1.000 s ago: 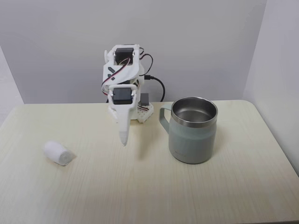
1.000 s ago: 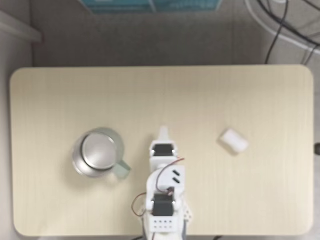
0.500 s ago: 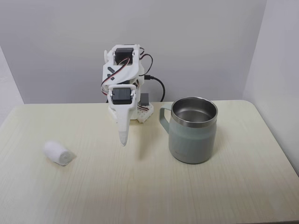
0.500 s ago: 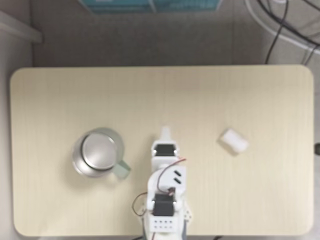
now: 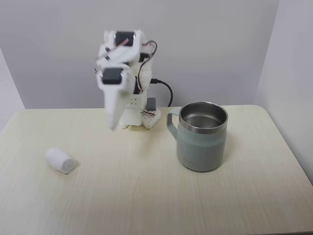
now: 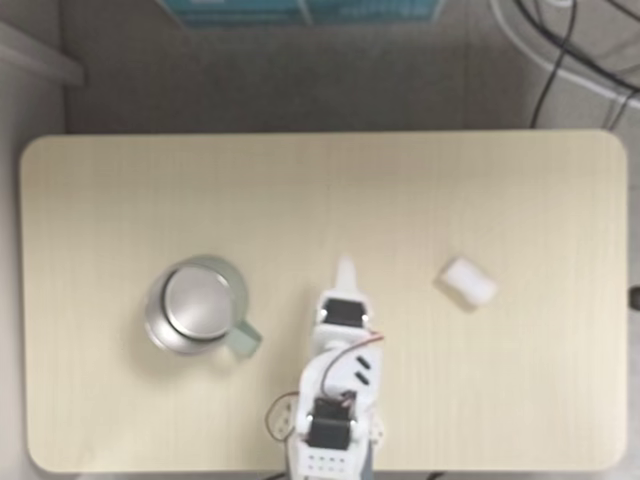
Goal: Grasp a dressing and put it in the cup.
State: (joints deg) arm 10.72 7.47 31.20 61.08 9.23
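A small white dressing (image 5: 61,160) roll is lying on its side near the table's (image 5: 146,196) left edge in a fixed view, while the sage-green cup (image 5: 202,142) is standing empty, its steel inside bare. The gripper (image 5: 113,125) is hanging with fingers pressed together, holding nothing.

Bare table (image 6: 420,200) lies between claw (image 6: 346,264) and dressing (image 6: 468,281)

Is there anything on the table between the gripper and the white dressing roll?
No. In both fixed views the stretch between the gripper and the dressing is bare table; the cup stands on the gripper's other side.
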